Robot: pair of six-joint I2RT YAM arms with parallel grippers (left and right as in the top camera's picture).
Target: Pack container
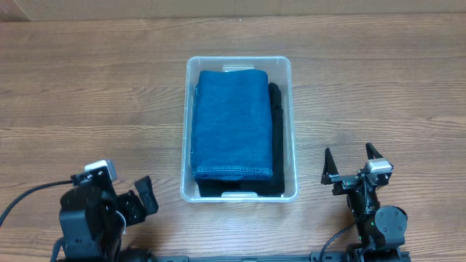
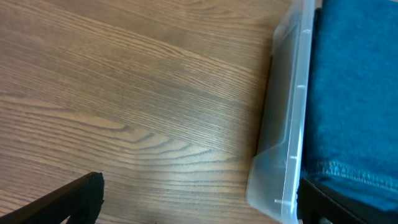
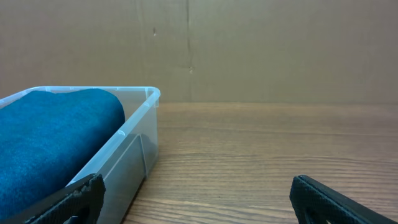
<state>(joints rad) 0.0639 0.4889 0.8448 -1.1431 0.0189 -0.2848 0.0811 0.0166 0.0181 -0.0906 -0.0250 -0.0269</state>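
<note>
Container (image 1: 239, 60) holds folded blue denim (image 1: 233, 125) atop black cloth (image 1: 276, 138), looks packed to me, hence left gripper (image 2: 199, 199) and right gripper (image 1: 348, 154) sit spread wide, empty, flanking its near end.

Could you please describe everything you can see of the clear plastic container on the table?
The container is a clear, rectangular plastic bin with rounded corners and a rim, standing upright and open on the wooden table. A folded blue cloth fills most of it, with a black cloth showing at the near end and along one long side. No lid is visible; nothing else touches it.
</note>
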